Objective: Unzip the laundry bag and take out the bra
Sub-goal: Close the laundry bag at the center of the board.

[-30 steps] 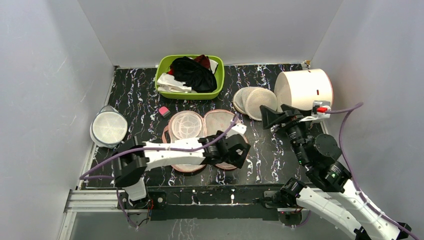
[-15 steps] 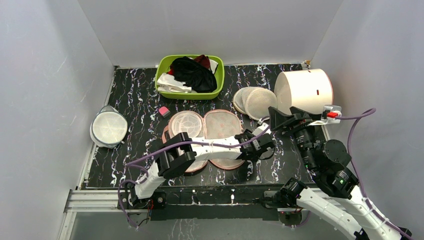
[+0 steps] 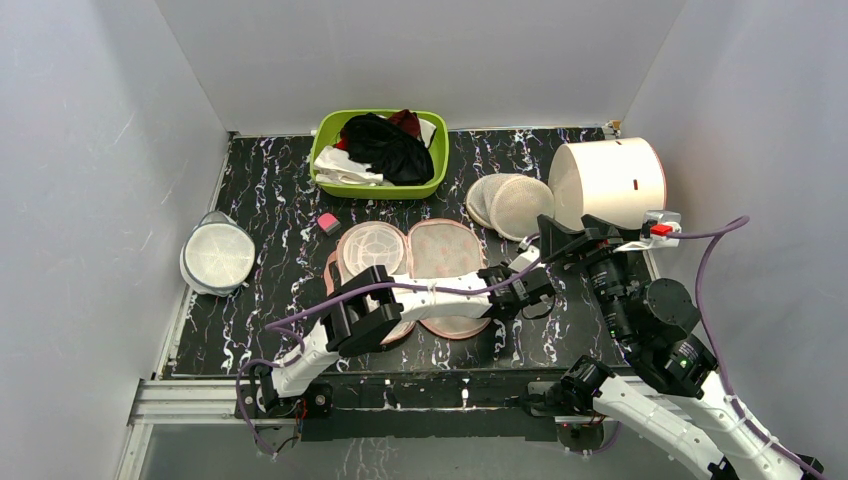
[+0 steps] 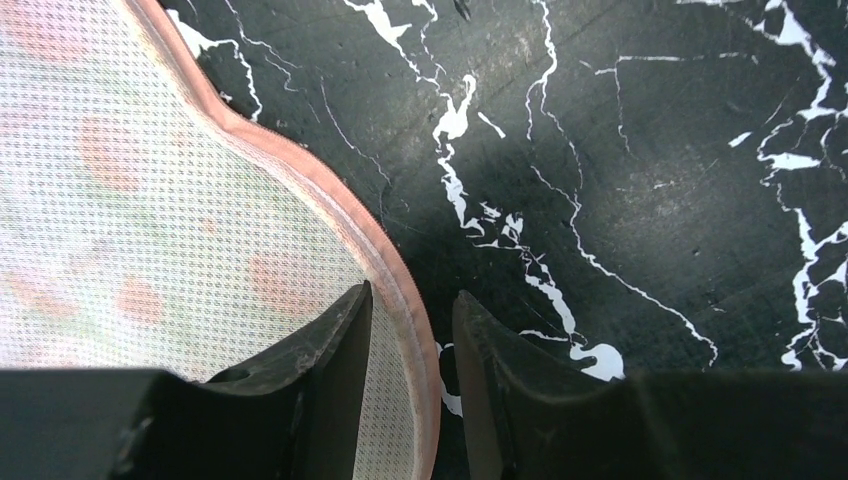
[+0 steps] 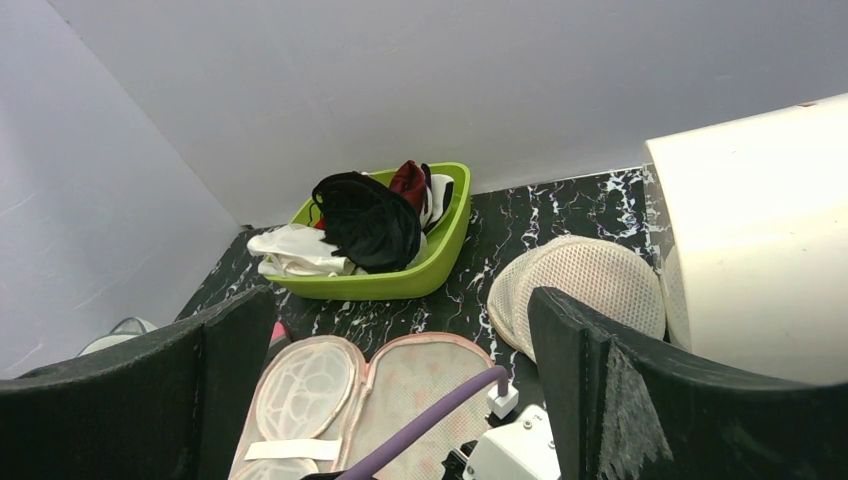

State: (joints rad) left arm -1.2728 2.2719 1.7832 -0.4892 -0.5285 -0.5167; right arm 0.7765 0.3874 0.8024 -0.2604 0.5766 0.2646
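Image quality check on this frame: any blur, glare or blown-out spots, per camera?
Top external: even, diffuse light, soft shadows, no glare on the table. Left wrist: laundry bag mesh sharp; left gripper fingers dark, little detail. Right wrist: right gripper fingers underexposed; white drum bright, not clipped.

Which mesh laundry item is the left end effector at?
The peach laundry bag: the left end effector straddles its pink zipper edging. The white dome at left and the pair at right lie apart.
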